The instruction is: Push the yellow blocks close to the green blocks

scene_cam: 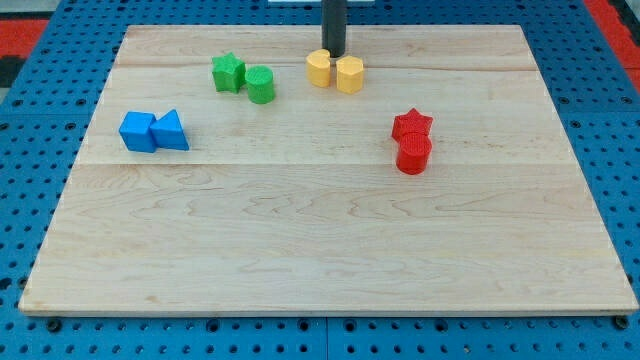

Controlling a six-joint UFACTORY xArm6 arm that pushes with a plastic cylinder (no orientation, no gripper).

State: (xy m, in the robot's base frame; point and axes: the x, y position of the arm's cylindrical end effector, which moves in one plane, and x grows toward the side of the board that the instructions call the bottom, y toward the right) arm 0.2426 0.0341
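Observation:
Two yellow blocks sit side by side near the view's top centre: a rounded yellow block [319, 69] and a yellow hexagonal block [349, 74] just apart from it on the right. A green star block [228, 72] and a green cylinder [261, 85] stand to their left, about a block's width from the yellow pair. My tip [333, 54] comes down just behind the yellow blocks, above the gap between them, touching or nearly touching them.
A blue cube [138, 131] and a blue triangular block [171, 131] sit together at the view's left. A red star block [411, 125] and a red cylinder [413, 154] sit together at the right. The wooden board [320, 250] lies on a blue pegboard.

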